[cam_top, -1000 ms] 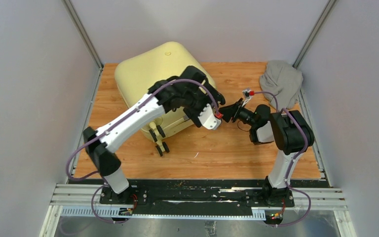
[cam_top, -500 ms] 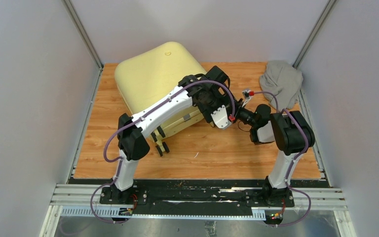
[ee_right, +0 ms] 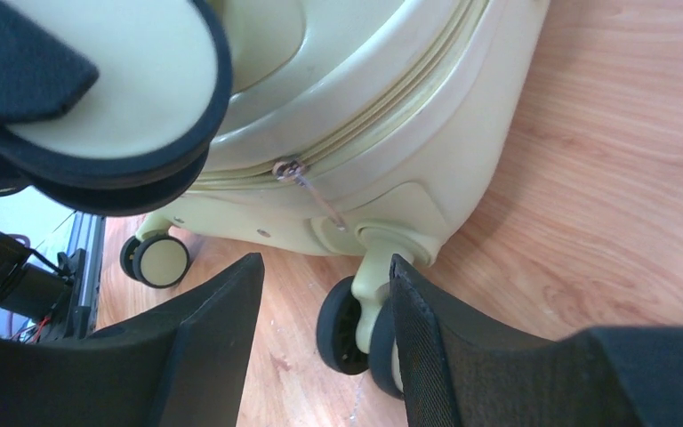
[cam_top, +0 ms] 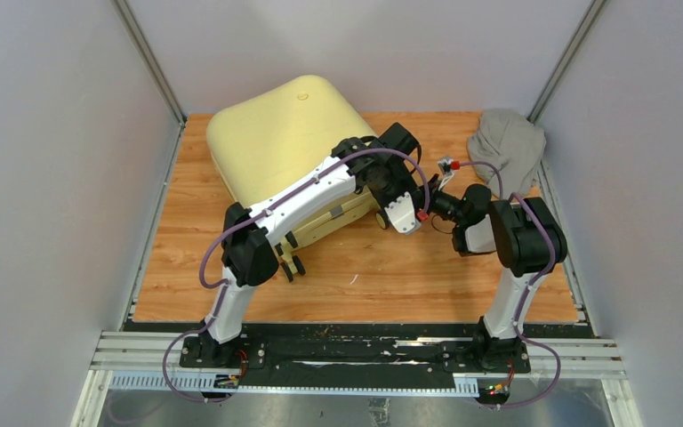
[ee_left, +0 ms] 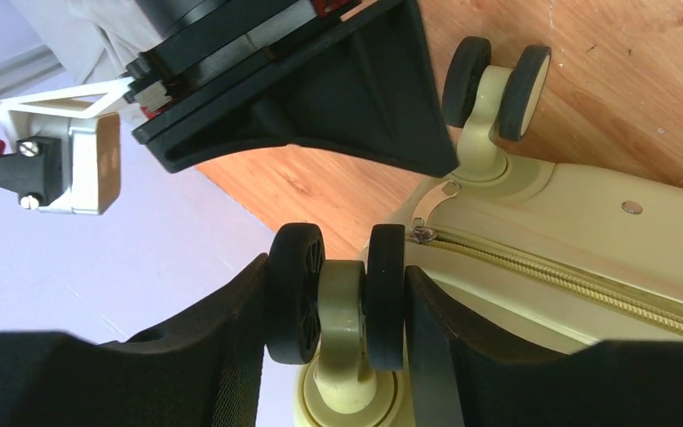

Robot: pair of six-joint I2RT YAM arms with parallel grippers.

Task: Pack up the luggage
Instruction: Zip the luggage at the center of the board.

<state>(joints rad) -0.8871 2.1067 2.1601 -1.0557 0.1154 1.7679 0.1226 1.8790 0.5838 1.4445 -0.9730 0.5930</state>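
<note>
Lying: pale yellow hard-shell suitcase, closed, on the wooden table, back left.
Left gripper: jaws pinching cream-and-black twin wheel.
Right gripper: jaws spread, near another corner wheel.

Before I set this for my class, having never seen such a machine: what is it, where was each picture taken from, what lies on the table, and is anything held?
A robot's left arm and right arm are mounted on a metal frame along the front of a wooden table. The wide picture looks down from above; the close-ups come from wrist cameras. A closed pale yellow suitcase lies there, a crumpled grey cloth in the far right corner. The left gripper clamps one caster wheel; the right gripper stands open at a second wheel, not gripping it.
</note>
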